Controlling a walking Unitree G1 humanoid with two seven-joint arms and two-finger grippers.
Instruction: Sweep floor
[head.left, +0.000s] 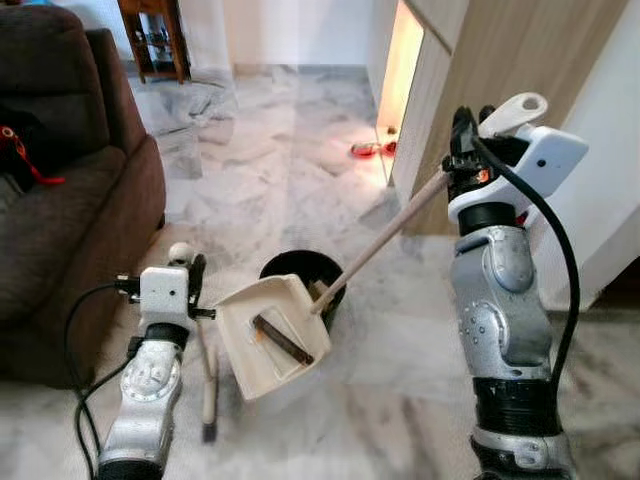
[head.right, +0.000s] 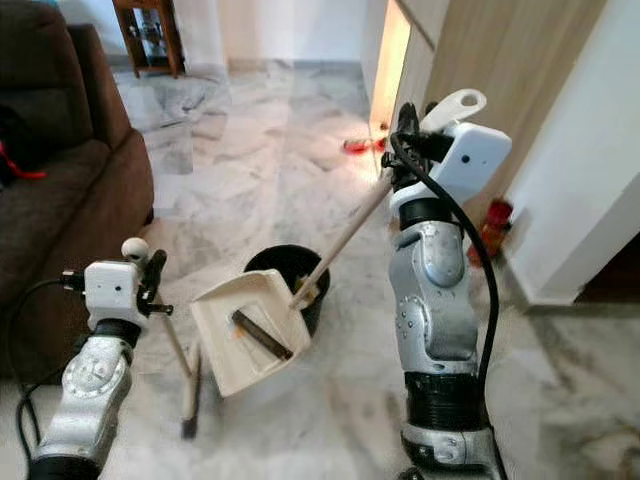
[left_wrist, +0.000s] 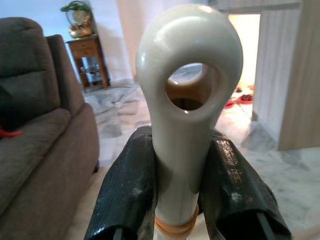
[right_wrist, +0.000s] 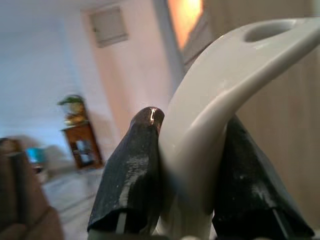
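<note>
A cream plastic dustpan (head.left: 268, 338), scoop-shaped with a long pale handle (head.left: 385, 240), is held tilted beside a round black bucket (head.left: 300, 272) on the glossy grey-veined marble floor (head.left: 400, 400); the pan's inner end lies against the bucket's rim, and a dark stick-like piece (head.left: 283, 339) with some small debris lies inside the pan; the looped, smooth top of that handle is clamped between the matte black fingers of the right gripper (right_wrist: 192, 165), raised well above the bucket; the left gripper (left_wrist: 175, 190) is closed on the glossy cream handle of a small broom (head.left: 208, 385), ring-shaped at its end and banded with an orange rubber ring (left_wrist: 174, 227), its dark bristle end resting on the floor just beside the dustpan; a brown fabric sofa (head.left: 70, 220) stands near the bucket on the robot's left, a light wood-grain cabinet panel (head.left: 500, 70) on the robot's right; no writing can be read.
</note>
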